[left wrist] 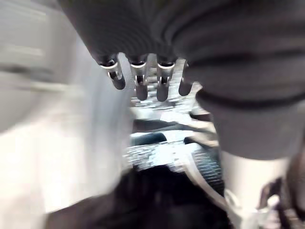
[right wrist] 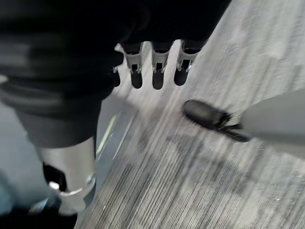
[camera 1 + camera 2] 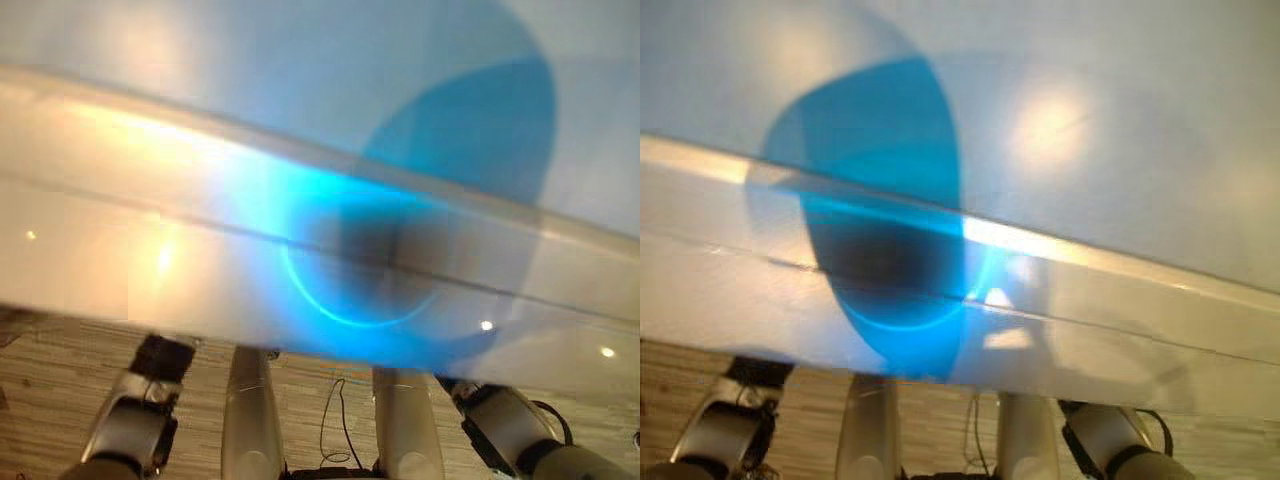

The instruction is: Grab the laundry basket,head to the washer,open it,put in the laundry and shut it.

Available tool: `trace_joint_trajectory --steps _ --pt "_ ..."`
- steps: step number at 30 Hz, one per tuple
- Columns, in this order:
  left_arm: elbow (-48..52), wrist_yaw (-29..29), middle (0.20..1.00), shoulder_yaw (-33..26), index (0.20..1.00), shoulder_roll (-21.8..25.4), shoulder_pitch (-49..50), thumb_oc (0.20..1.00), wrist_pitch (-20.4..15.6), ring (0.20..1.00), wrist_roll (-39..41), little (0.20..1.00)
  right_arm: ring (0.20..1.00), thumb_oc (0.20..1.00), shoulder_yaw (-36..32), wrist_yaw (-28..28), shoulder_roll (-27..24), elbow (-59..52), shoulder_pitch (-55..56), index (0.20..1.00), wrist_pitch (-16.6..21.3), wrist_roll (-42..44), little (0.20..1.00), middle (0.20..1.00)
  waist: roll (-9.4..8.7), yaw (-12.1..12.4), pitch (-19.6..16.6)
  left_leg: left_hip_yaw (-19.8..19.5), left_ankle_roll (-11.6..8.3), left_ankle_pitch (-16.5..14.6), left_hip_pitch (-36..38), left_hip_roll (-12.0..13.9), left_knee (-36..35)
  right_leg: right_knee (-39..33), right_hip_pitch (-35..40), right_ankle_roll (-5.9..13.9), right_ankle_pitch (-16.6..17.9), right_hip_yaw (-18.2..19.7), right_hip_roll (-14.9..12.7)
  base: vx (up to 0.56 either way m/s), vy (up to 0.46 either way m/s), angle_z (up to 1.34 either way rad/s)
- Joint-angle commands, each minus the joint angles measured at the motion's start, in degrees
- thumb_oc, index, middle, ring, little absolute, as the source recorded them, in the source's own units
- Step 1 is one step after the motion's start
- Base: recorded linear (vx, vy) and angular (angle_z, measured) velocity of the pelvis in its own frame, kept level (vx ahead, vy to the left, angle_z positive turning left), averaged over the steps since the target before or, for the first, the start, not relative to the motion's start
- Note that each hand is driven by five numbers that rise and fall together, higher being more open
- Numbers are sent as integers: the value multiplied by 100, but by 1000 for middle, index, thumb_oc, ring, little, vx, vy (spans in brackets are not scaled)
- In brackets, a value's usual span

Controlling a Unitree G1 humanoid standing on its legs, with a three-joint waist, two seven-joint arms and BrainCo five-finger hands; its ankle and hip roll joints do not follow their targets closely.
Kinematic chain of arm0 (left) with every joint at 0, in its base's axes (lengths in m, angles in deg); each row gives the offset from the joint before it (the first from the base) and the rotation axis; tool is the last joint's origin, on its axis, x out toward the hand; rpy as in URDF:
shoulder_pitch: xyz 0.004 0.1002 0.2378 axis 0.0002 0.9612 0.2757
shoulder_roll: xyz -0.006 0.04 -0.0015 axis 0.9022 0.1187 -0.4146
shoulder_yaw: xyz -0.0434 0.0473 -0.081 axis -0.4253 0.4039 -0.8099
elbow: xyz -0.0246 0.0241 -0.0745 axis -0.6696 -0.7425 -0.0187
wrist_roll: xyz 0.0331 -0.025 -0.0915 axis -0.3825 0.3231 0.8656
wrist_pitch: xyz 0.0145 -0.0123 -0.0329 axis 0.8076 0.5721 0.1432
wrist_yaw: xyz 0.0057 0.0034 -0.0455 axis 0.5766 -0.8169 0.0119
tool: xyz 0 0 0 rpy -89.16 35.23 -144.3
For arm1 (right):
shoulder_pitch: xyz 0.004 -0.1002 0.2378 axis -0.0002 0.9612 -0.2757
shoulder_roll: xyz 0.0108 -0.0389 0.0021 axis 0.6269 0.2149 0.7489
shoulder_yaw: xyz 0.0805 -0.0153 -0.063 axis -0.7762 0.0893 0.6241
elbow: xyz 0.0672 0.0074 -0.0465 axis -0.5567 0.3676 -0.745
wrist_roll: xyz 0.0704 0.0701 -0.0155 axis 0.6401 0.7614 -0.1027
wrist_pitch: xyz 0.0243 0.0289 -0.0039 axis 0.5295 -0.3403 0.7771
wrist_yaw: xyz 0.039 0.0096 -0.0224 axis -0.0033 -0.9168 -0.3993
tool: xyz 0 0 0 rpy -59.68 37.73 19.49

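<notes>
- A pale glossy surface point(image 3: 120, 250), probably the washer, runs across the head views above both lowered arms.
- Left robot hand point(image 1: 143, 81): fingers straight, relaxed, empty.
- Right robot hand point(image 2: 157, 71): likewise, over striped floor point(image 2: 190, 181).
- Where the laundry basket lies I cannot tell.

Left hand point(image 1: 143, 81) and right hand point(image 2: 155, 71): dark ribbed covers over back and wrist, silver fingers with dark tips in a row, silver-grey arm shells, black joint bands at wrists
</notes>
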Motion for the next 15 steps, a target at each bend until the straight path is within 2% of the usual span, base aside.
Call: trace_joint_trajectory --steps 1,6,11,15 --pt "567 -21 1000 -93 1000 195 -531 1000 -474 1000 51 1000 1000 1000 81 136 148 247 -145 1000 -112 -105 1000 1000 140 50 306 -257 202 -953 211 -243 538 5 771 471 -846 -146 -8 -17 61 7" --pt "1202 -632 1000 355 1000 91 527 1000 -804 1000 725 1000 1000 1000 170 175 517 1121 -835 1000 -310 -188 1000 1000 403 402 311 -337 276 -1022 -38 -352 728 50 698 485 -877 -221 -128 -12 71 5" --pt "1394 -853 1000 540 1000 175 823 1000 -948 1000 1008 1000 1000 1000 147 181 593 1488 -1224 1000 -347 -171 1000 1000 539 604 312 -447 314 -1057 -188 -419 833 122 636 498 -923 -253 -184 0 44 5" --pt "1469 -1044 1000 839 1000 211 1009 1000 -1184 1000 1471 1000 1000 1000 29 218 540 1815 -1781 1000 -350 -70 1000 1000 727 860 312 -548 345 -1061 -327 -522 902 222 608 519 -997 -343 -270 13 35 11"
